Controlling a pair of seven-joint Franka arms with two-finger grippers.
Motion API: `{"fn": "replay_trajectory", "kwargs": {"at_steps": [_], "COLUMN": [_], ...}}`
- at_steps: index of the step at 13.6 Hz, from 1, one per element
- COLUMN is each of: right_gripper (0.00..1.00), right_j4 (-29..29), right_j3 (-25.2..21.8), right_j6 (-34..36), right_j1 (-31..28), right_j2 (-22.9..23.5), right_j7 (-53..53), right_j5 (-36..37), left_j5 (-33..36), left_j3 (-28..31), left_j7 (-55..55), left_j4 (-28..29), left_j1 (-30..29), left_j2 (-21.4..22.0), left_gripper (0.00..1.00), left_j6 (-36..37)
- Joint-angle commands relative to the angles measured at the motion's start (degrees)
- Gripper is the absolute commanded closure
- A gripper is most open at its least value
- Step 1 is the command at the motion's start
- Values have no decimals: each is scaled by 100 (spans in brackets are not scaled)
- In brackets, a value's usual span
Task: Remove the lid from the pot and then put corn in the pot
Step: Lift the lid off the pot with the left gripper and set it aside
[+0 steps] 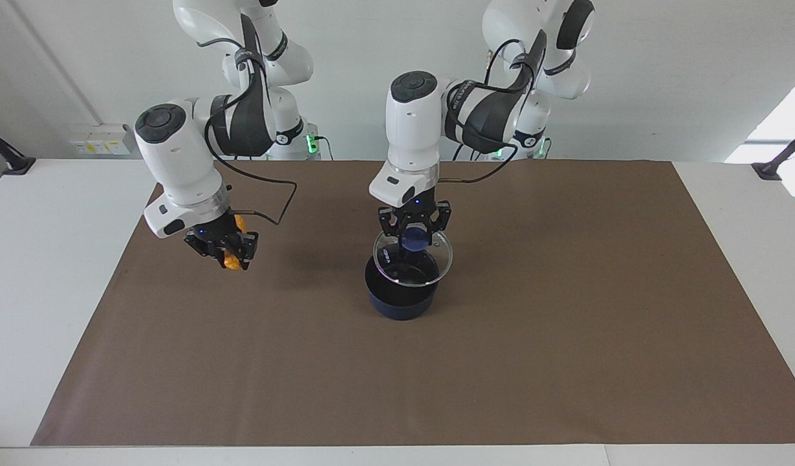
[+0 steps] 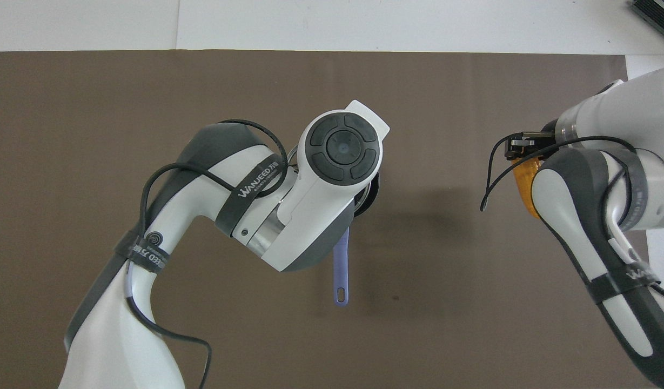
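The dark blue pot (image 1: 400,299) stands on the middle of the brown mat. In the overhead view only its long blue handle (image 2: 341,270) shows clearly, pointing toward the robots. My left gripper (image 1: 414,234) is shut on the blue knob of the glass lid (image 1: 437,259) and holds it tilted just above the pot's rim. My right gripper (image 1: 228,249) is shut on the orange corn (image 1: 233,260) and holds it above the mat toward the right arm's end of the table. The corn also shows in the overhead view (image 2: 526,181) beside the right wrist.
The brown mat (image 1: 565,323) covers most of the white table (image 1: 746,213). No other object lies on it. The left arm's wrist hides the pot's bowl and the lid in the overhead view.
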State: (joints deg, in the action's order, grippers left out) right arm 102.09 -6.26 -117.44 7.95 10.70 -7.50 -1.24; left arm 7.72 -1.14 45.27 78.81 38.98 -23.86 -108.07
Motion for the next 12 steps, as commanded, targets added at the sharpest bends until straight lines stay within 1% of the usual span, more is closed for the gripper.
{"fn": "replay_trajectory", "kwargs": {"at_steps": [1, 3, 5, 6, 7, 9, 11, 12], "right_gripper": [100, 100, 100, 100, 100, 100, 100, 100], "right_j4": [48, 48, 39, 39, 39, -30, -171, -311], "right_j3": [20, 20, 20, 20, 20, 20, 20, 20], "right_j6": [-42, -42, -51, -51, -51, -42, -42, -42], "right_j1": [-13, 74, 128, 145, 328, 627, 865, 988], "right_j2": [-50, -59, -59, -50, -50, -41, 11, 81], "right_j7": [-138, -234, -340, -462, -663, -1225, -1604, -1693], "right_j5": [-17, -17, -8, 1, 1, 10, 10, 10], "left_j5": [151, 151, 151, 142, 151, 151, 151, 125], "left_j3": [-17, -17, -26, -17, -17, -17, -26, -26], "left_j7": [-228, -675, -1219, -1440, -1590, -1906, -2449, -2870], "left_j4": [819, 1188, 1706, 1935, 2215, 2883, 3280, 3299], "left_j1": [-319, -644, -1057, -1163, -1347, -1655, -1962, -2121], "left_j2": [627, 942, 1382, 1558, 1716, 2059, 2236, 2236], "left_gripper": [100, 100, 100, 100, 100, 100, 100, 100], "left_j6": [-170, -319, -521, -618, -793, -1476, -1716, -1708]}}
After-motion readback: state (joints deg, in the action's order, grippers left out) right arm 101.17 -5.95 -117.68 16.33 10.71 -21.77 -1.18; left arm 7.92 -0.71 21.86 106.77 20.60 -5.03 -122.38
